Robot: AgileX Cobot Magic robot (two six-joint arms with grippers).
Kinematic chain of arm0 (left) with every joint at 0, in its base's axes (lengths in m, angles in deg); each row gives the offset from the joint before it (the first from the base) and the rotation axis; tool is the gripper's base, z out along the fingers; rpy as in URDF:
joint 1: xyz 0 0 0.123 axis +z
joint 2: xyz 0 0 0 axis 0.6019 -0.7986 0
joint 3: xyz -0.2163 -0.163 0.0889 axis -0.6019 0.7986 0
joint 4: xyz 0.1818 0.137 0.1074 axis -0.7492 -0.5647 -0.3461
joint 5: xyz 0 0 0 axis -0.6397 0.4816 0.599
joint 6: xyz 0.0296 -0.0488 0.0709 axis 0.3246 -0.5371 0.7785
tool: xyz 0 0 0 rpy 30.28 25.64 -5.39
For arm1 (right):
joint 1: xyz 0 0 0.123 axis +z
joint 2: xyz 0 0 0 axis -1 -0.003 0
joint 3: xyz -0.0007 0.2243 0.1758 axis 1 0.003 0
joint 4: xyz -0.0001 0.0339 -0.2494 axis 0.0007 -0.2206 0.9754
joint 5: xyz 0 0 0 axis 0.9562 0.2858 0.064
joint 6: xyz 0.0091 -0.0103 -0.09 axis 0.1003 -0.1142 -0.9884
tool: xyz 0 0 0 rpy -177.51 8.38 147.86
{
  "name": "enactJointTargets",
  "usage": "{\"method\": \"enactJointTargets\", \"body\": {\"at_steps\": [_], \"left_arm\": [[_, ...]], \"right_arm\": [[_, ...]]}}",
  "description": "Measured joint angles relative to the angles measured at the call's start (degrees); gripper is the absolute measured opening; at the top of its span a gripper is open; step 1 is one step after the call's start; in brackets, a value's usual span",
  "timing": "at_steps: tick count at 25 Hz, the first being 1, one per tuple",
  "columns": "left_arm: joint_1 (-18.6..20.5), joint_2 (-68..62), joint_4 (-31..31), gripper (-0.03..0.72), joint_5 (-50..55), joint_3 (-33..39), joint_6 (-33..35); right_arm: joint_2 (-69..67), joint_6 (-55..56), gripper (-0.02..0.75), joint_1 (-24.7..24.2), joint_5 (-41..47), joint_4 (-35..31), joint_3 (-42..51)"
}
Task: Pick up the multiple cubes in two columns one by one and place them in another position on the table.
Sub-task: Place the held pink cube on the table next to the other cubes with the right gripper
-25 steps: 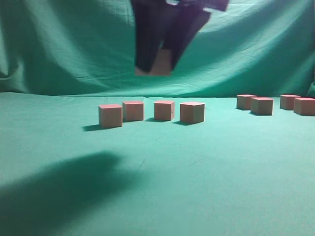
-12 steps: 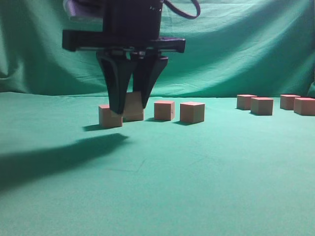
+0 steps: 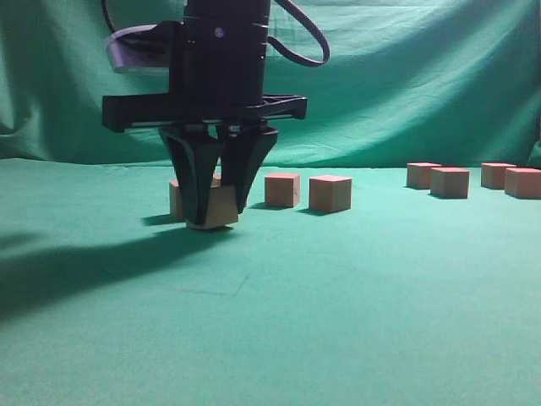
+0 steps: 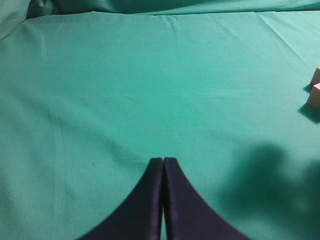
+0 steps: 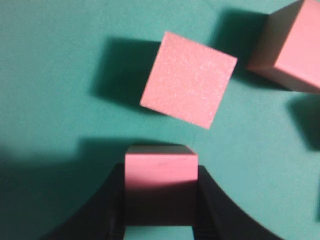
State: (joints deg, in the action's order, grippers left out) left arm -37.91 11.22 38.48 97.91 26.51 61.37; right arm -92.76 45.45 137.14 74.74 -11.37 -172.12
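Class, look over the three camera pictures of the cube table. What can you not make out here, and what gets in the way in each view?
- Exterior view: the right end effector covers most of the cube it holds and the cubes behind it.
- Exterior view: the far-right cube is cut off by the frame edge.
- Left wrist view: two cubes are clipped at the right edge.
- Right wrist view: whether the held cube touches the table cannot be told.

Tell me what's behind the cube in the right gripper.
Behind the held cube sits another cube, apart from it; in the exterior view the right gripper hides most of it.

cubes: pink tops, tan sides | table: plain green cloth | claw: black
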Motion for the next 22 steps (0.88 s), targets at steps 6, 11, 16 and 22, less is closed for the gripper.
{"method": "enactJointTargets", "body": {"at_steps": [6,11,16,22], "left_arm": [[0.00,0.00,0.00,0.000,0.00,0.00,0.00],[0.00,0.00,0.00,0.000,0.00,0.00,0.00],[0.00,0.00,0.00,0.000,0.00,0.00,0.00],[0.00,0.00,0.00,0.000,0.00,0.00,0.00]], "right_arm": [[-0.35,0.00,0.265,0.00,-0.32,0.37,-0.46],[-0.44,0.00,0.265,0.12,-0.36,1.33,-0.56],[-0.44,0.00,0.265,0.12,-0.46,1.42,-0.56],[-0.44,0.00,0.265,0.12,-0.46,1.56,-0.56]]}}
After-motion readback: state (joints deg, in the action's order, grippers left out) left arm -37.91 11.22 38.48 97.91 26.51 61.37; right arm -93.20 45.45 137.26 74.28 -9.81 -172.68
